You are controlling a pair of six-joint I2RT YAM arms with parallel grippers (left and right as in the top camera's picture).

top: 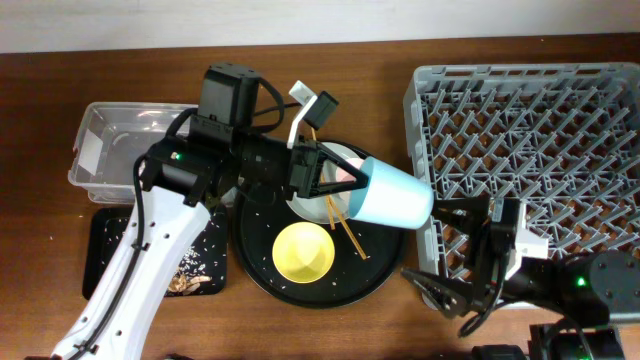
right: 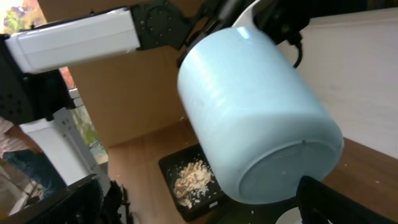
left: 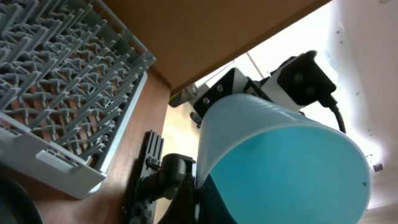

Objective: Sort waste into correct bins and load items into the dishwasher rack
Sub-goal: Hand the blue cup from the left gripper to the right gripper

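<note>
Status, read from left to right:

1. The clear tub (top: 110, 150) stands at the far left of the counter (top: 320, 335). Its contents are hard to read, so the tissue and wrapper cannot be confirmed as sorted.
2. The small black tray (top: 110, 250) below it holds the food scraps (top: 190, 277). I judge this waste step done.
3. My left hand (top: 335, 175) is clenched on the rim of the light blue cup (top: 395, 195). The cup hangs on its side above the right edge of the round black tray (top: 258, 275), just beside the dishwasher rack (top: 530, 130).
4. The yellow bowl (top: 303, 252), the 2 chopsticks (top: 345, 232) and the plate (top: 352, 155) remain on the round tray, not yet loaded.
5. My right hand (top: 450, 255) is released, fingers spread wide, at the rack's near left corner.
6. No item shows in the rack. Loading has barely begun.
</note>
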